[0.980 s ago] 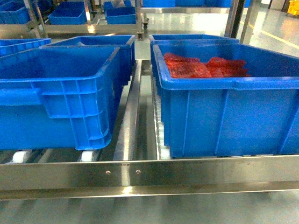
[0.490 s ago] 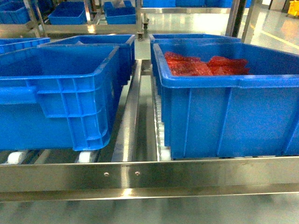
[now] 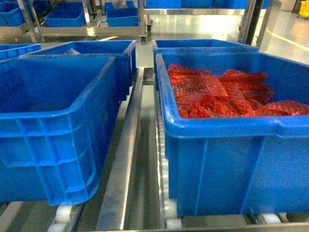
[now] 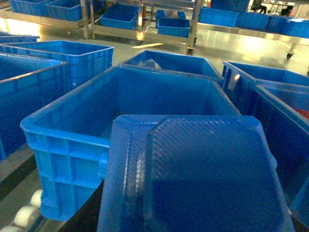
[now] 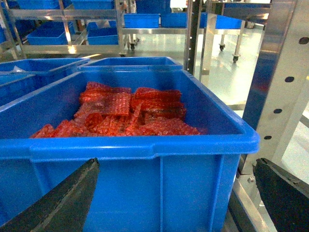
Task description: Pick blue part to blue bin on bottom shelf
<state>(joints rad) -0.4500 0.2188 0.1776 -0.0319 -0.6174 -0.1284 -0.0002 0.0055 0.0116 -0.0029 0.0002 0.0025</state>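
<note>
Roller rack (image 3: 123,183) w/ steel rails carries blue bins; more racks and bins on a glossy floor behind. Right bin (image 3: 231,169) holds red bubble-wrap bags (image 3: 217,94); left bin (image 3: 53,135) looks empty. Right gripper (image 5: 178,193) fingers (image 5: 58,200) spread wide, holding nothing. Left wrist view: blue part (image 4: 198,179), prob. a tray, fills the foreground; left fingers hidden, can't tell their state.

- No text, label, brand, number or sign can be read in any of the three views.
- The blue bins (image 3: 227,159) carry only moulded ribs on their walls, no print or sticker.
- The steel upright (image 5: 277,92) at the right has only round holes, no marking.
</note>
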